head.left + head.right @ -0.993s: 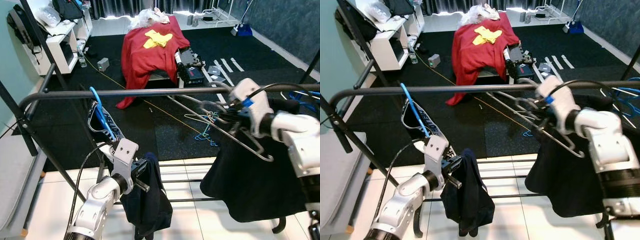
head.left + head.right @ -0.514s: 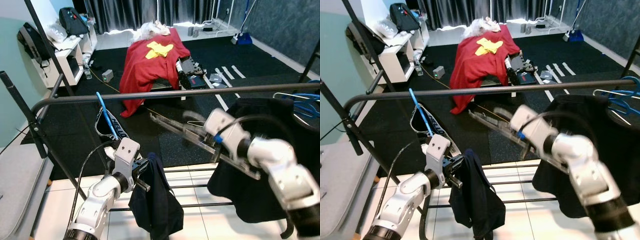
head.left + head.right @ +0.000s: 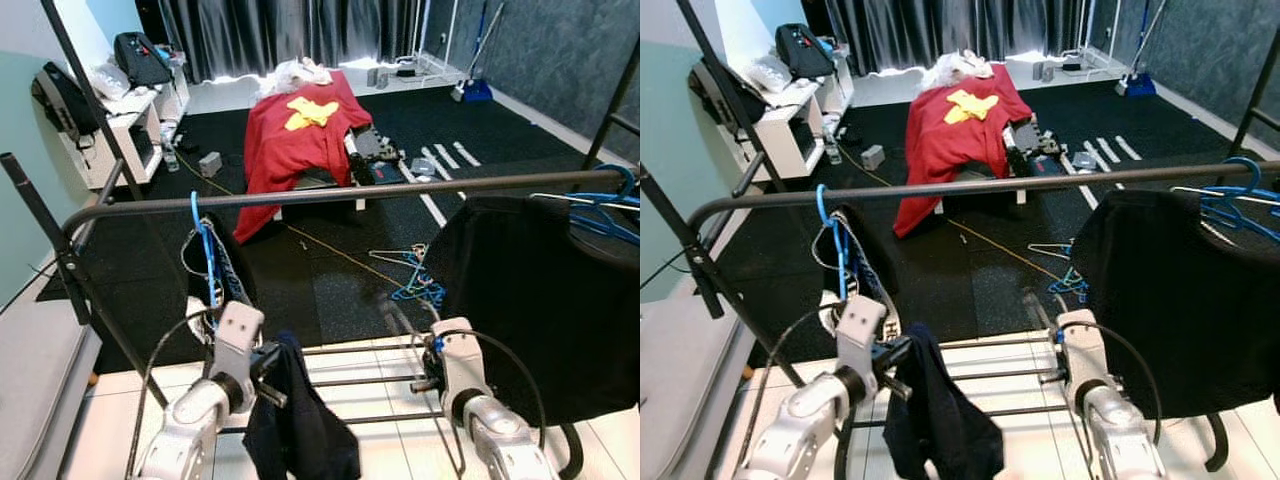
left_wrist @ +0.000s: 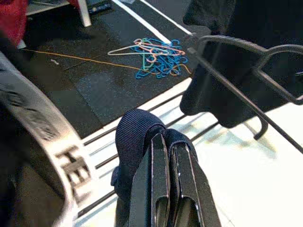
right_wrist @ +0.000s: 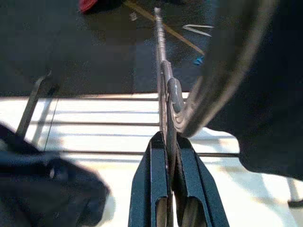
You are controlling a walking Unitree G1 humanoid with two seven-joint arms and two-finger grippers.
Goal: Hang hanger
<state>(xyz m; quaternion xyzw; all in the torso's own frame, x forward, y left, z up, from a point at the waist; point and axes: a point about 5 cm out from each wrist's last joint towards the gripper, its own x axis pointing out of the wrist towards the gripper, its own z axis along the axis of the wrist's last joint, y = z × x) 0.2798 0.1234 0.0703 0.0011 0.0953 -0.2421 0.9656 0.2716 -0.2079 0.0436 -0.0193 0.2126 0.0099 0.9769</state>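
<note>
Our right end effector is clamped on the metal hanger, low, below the rail at about 5 o'clock in the eye views. In the right wrist view the hanger's long axis runs straight out along the fingers, away from the wrist, toward the black mat. In the eye views it is a blurred streak just above the right wrist.

Our left end effector is pinched shut on dark navy cloth, which hangs down at 7 o'clock.

White tile floor under us, black mat beyond. A red cloth drapes over furniture at 12 o'clock. A black garment hangs on the rail at 3 o'clock.

The left wrist view shows the pile of coloured hangers on the mat clearly.
</note>
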